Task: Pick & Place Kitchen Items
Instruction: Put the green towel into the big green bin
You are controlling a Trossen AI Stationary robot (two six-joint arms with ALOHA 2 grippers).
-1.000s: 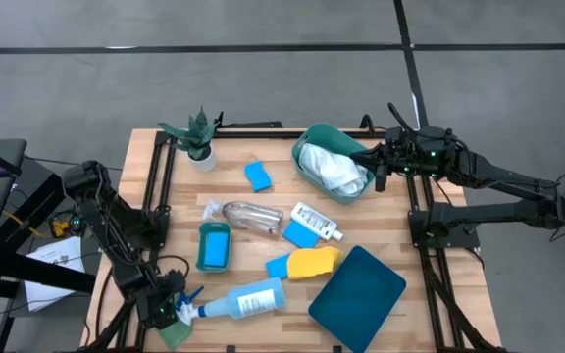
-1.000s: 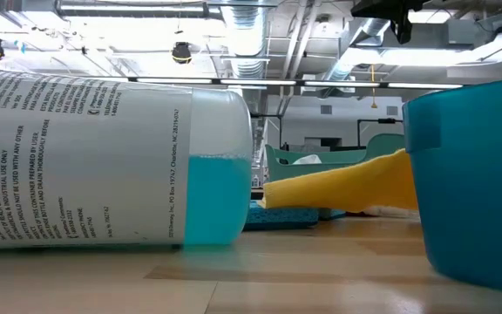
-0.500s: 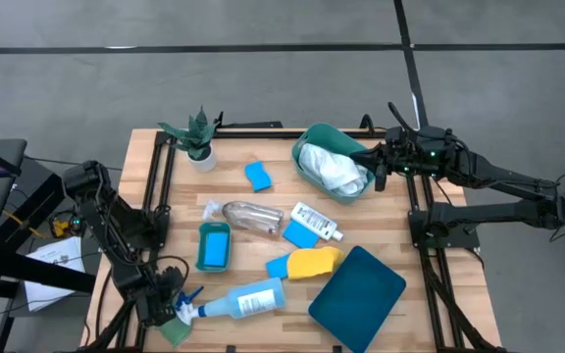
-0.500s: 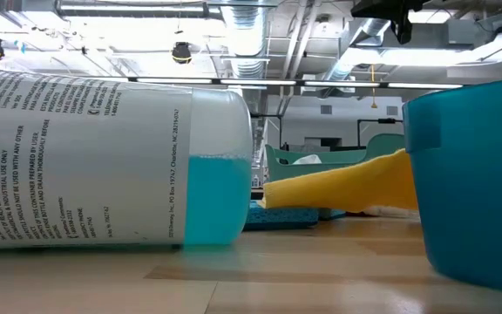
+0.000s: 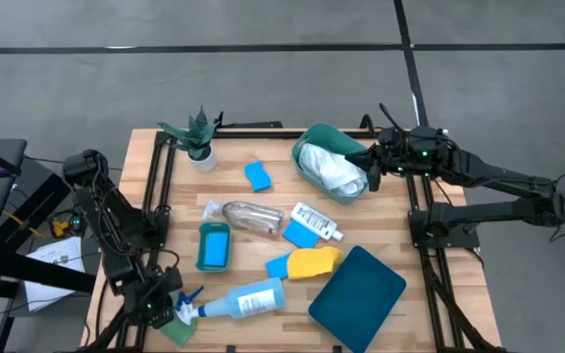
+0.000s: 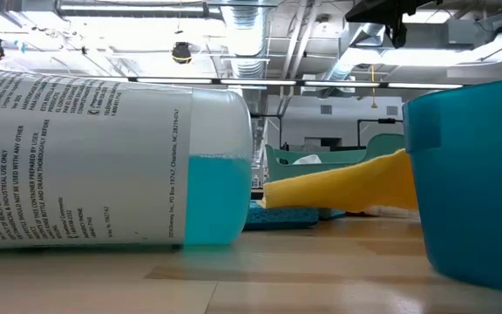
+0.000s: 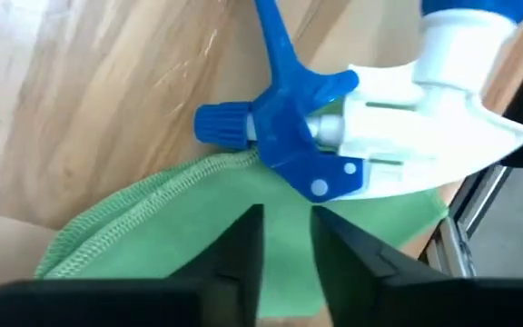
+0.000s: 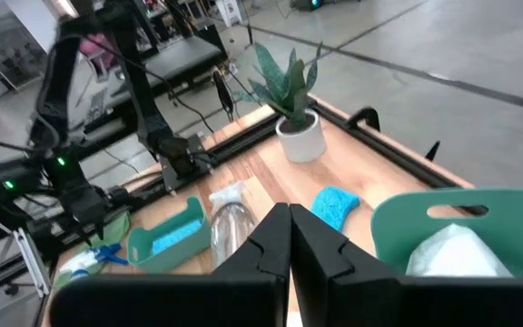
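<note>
At the near-left worktop (image 5: 263, 147) corner, left fingers (image 7: 284, 238) parted above the green cloth (image 7: 189, 218); right fingers (image 8: 289, 238) closed, empty; one white cloth (image 5: 330, 169) binned.

Grey concrete floor (image 5: 263, 78) spreads around the wooden table (image 5: 381, 211), crossed by dark seams. Overhead, silver ducts (image 6: 260, 35) and bright strip lights (image 6: 460, 57) line an open ceiling. A black-framed bench (image 8: 175, 54) stands beyond.
</note>
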